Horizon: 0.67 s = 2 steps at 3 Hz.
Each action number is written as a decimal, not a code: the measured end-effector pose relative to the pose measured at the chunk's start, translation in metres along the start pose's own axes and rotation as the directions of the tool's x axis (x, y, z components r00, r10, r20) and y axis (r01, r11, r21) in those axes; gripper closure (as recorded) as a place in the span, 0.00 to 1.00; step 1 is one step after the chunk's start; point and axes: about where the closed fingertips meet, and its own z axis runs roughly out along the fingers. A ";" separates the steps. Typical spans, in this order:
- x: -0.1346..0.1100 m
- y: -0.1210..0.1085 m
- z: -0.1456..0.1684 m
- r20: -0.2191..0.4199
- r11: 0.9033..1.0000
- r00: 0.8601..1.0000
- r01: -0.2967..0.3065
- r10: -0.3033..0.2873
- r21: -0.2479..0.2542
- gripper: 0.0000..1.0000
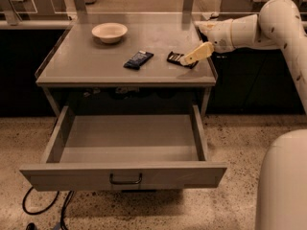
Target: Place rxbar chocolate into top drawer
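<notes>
1. The one camera looks from high up in front of the tabletop [96,66], facing down and toward its back edge.
2. It is rather near: the tabletop fills the upper middle of the view, and the open top drawer [129,143], in front of the tabletop, reaches almost to the lower edge.
3. The arm [249,28] enters from the right of the tabletop, and the hand [196,54] is over the tabletop's right front part.
4. A pale rounded part of the robot [283,186] shows very close, to the front right of the tabletop.

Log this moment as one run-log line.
phase: pre-grasp | claw: at rxbar chocolate on tabletop | top drawer: open, bar not inside | blue bar: apart, untouched
</notes>
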 end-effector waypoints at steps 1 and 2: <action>0.012 0.011 0.020 0.053 0.994 0.997 -0.052 0.057 -0.092 0.00; 0.040 0.017 0.080 0.047 0.973 0.990 -0.125 0.136 -0.193 0.00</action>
